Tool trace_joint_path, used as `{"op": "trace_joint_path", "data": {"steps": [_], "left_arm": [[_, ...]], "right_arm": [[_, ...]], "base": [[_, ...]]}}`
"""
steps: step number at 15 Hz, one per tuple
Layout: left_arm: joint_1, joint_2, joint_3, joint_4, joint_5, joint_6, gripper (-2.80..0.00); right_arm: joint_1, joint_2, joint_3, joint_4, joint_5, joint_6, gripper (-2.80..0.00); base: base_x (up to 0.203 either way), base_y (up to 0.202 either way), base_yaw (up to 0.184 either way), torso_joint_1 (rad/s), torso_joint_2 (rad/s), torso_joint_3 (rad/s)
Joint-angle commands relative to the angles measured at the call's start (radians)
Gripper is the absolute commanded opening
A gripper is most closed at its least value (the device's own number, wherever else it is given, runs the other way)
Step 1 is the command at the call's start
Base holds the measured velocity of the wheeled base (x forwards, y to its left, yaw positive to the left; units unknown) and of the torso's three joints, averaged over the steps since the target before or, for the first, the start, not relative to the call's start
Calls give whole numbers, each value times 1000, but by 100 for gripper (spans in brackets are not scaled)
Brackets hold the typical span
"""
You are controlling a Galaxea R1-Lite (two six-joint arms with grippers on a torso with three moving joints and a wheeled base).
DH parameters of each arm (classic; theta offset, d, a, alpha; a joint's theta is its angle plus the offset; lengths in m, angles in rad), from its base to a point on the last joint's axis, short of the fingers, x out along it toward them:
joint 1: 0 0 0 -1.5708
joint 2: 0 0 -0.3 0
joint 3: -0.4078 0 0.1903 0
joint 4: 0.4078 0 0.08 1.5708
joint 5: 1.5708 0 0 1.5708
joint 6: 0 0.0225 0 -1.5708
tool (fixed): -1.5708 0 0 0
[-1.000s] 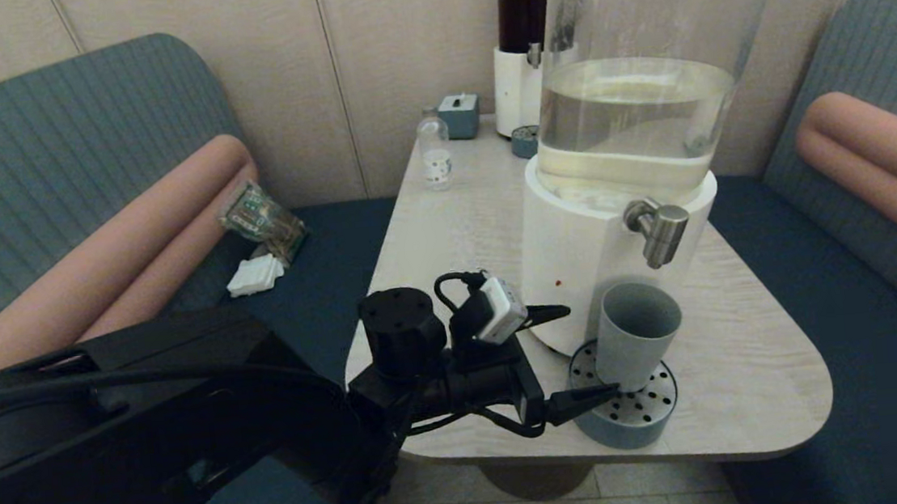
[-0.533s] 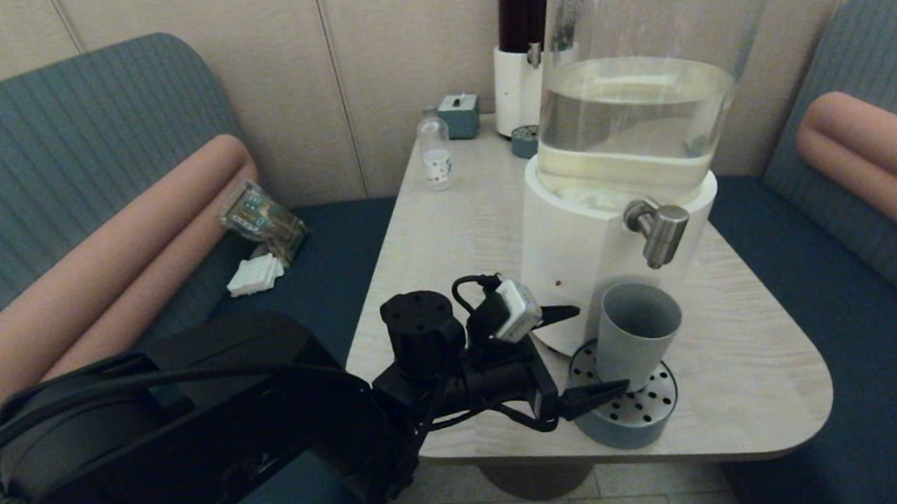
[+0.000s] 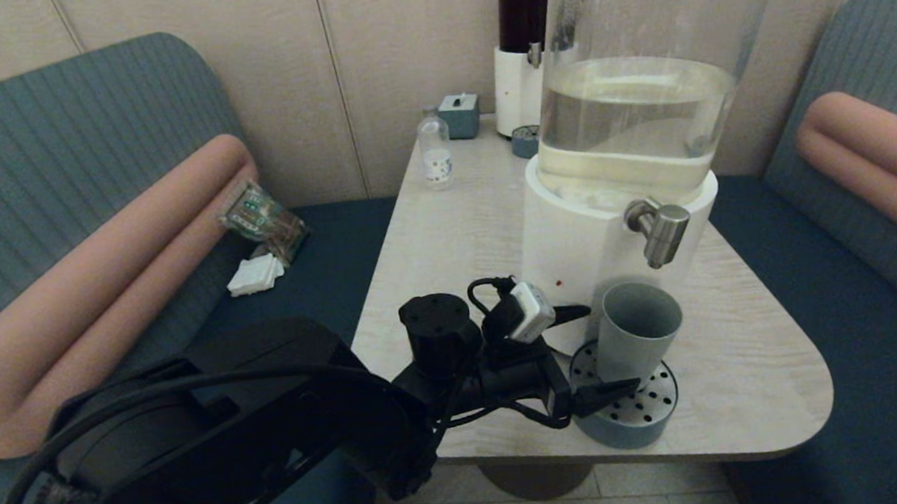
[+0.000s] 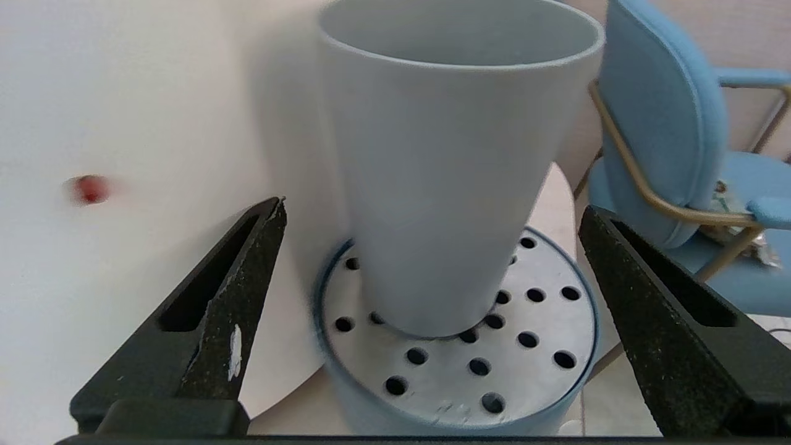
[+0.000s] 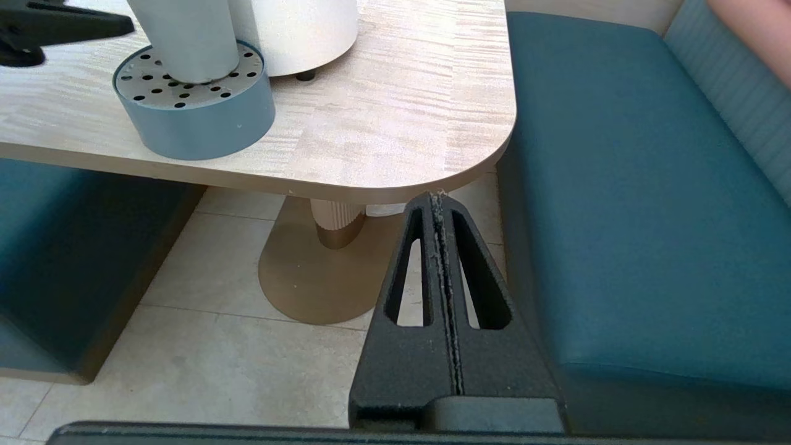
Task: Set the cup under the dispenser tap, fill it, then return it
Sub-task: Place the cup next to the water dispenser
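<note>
Two teal benches (image 3: 42, 157) flank a pale wood-grain table (image 3: 454, 227). Left gripper (image 3: 599, 350), jaws spread, brackets the cup (image 3: 636, 331) on the drip tray (image 3: 634, 418); right gripper (image 5: 440, 204), clenched, hangs over floor tiles (image 5: 204, 346).

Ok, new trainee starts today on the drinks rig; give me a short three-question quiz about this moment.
1. True or false: the left hand is shut on the cup.
2. The cup stands on: A) bare table B) drip tray C) bench
3. Fill in: the right hand is ____, low beside the table.

Key: 1 false, its fingers stand open either side of the cup, apart from it. 2 B, below the dispenser tap. 3 shut.
</note>
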Motion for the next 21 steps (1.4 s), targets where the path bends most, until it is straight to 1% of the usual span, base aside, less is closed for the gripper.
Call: {"op": "trace_joint_path", "data": {"steps": [1,6,10,12,18,21], "left_arm": [[-11,27,-26,-8,-2,-5,0],[-36,59,-67,-8,11,-8,0],[-39,90,-98,-8,12,-8,0],[-45,104,-112,-9,23,-8,0],[-59,120,-170,-9,88,-26,0],[-61,122,-170,-9,88,-26,0]], "right_arm": [[0,1,0,0,0,-1,-280],[0,1,0,1,0,1,-280],[0,1,0,0,0,-1,-280],[0,1,0,0,0,-1,-280],[0,1,0,0,0,-1,-280],[0,1,0,0,0,-1,-280]], "base": [[0,0,0,0,0,0],[0,0,0,0,0,0],[0,0,0,0,0,0],[0,0,0,0,0,0],[0,0,0,0,0,0],[0,0,0,0,0,0]]}}
